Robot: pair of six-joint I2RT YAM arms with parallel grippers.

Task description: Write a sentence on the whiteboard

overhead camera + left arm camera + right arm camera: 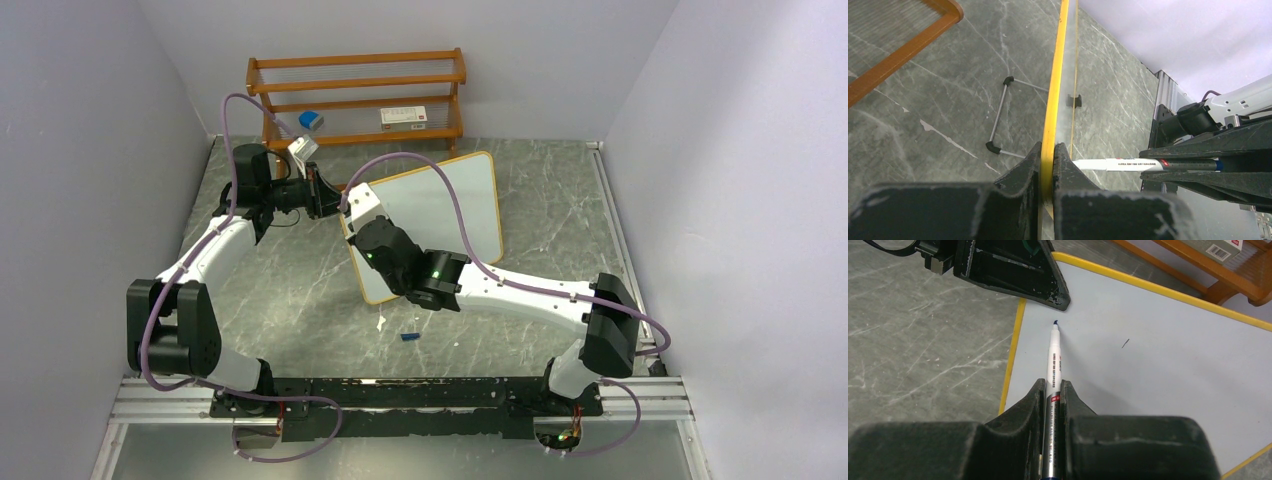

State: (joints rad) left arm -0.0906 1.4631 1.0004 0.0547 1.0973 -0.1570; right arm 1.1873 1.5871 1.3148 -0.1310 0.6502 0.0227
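Note:
The whiteboard (455, 205) stands tilted at the table's middle, white with a yellow-orange frame. My left gripper (1048, 155) is shut on its frame edge (1057, 75) near the top-left corner; it shows in the top view (325, 195). My right gripper (1052, 390) is shut on a white marker (1054, 357) whose blue tip is at the board surface (1158, 355) near the top-left corner, just below the left gripper's finger (1013, 267). The marker also shows in the left wrist view (1128, 164). No sentence shows; only a small dark mark (1125, 343) is on the board.
A brown wooden shelf rack (360, 95) stands at the back, holding a blue item (310, 120) and a white box (405, 117). A blue marker cap (408, 337) lies on the table in front. The board's wire stand (1000, 115) rests behind it.

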